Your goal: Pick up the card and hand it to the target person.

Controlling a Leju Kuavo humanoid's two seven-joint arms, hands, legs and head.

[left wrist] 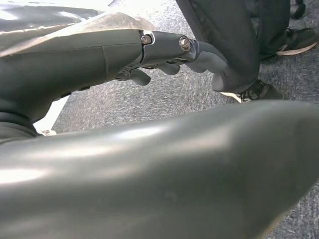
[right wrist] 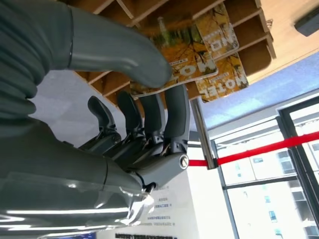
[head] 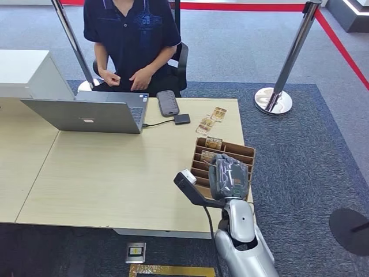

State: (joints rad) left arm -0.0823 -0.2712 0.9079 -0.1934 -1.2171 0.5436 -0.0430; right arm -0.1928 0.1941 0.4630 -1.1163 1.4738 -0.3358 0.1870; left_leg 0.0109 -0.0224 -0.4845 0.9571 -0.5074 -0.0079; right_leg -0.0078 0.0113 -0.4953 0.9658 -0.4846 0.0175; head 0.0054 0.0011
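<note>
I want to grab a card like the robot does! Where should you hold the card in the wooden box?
Probably by its free top edge, coming from above: the card stands in a slot of the wooden box, so only that edge sticks out. The right robot hand pinches it there, thumb against fingers.

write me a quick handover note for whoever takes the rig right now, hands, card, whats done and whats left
Right hand: over the wooden card rack, thumb and fingers pinching a yellow card.
Left hand: hanging by the floor, holding nothing.
Things: more cards in the rack; two cards loose on the table; the person sits at the far side.
Done: card gripped.
Left: lift it clear and hand it over.
</note>
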